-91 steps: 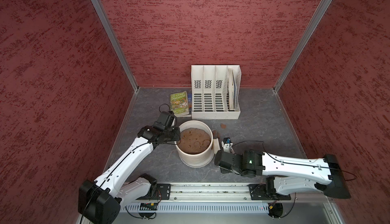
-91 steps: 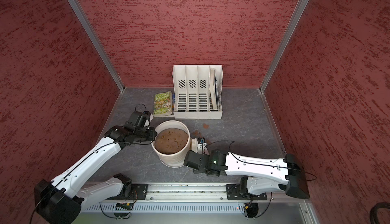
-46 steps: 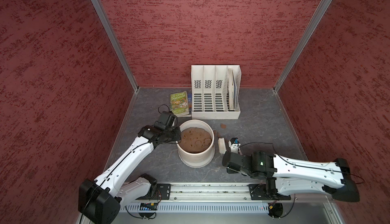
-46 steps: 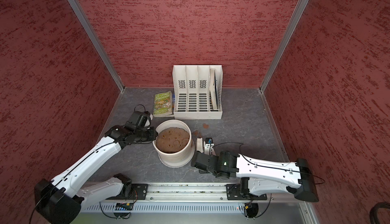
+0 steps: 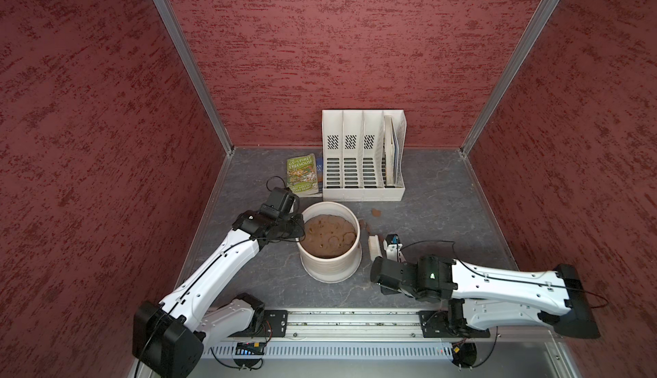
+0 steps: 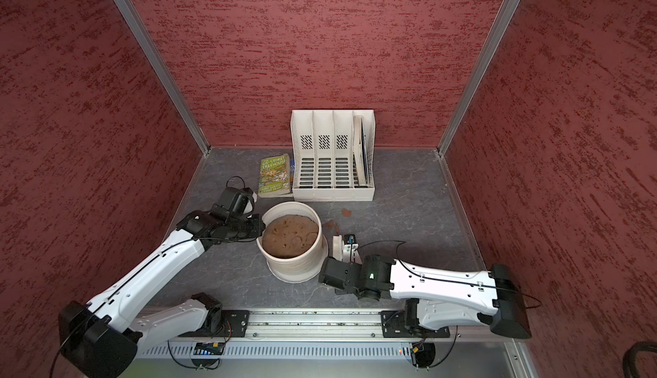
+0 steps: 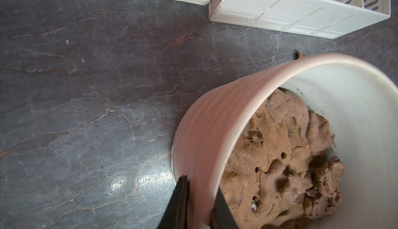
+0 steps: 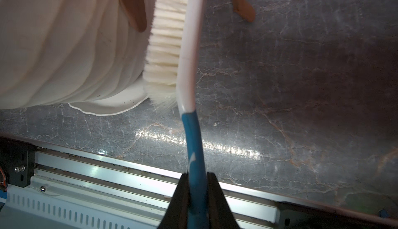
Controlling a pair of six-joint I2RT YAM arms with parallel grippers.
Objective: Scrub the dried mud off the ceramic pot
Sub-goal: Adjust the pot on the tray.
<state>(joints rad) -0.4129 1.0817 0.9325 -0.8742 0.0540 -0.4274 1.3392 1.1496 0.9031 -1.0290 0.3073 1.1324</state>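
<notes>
In both top views we see the ceramic pot (image 5: pixel 330 251) mid-table, left gripper (image 7: pixel 200 184) clamped on its left rim, right gripper (image 8: pixel 197 175) clenched on a brush (image 8: pixel 189 44) beside its right wall. On that wall dried mud (image 8: pixel 133 8) clings; the grey table (image 5: pixel 426 216) lies open rightward.

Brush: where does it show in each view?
Top view: brush right of the ceramic pot.
Top view: brush, same place.
Left wrist: not in it.
Right wrist: brush mid-picture, bristles toward the pot.
Shared landmark: the ceramic pot, in all four.
</notes>
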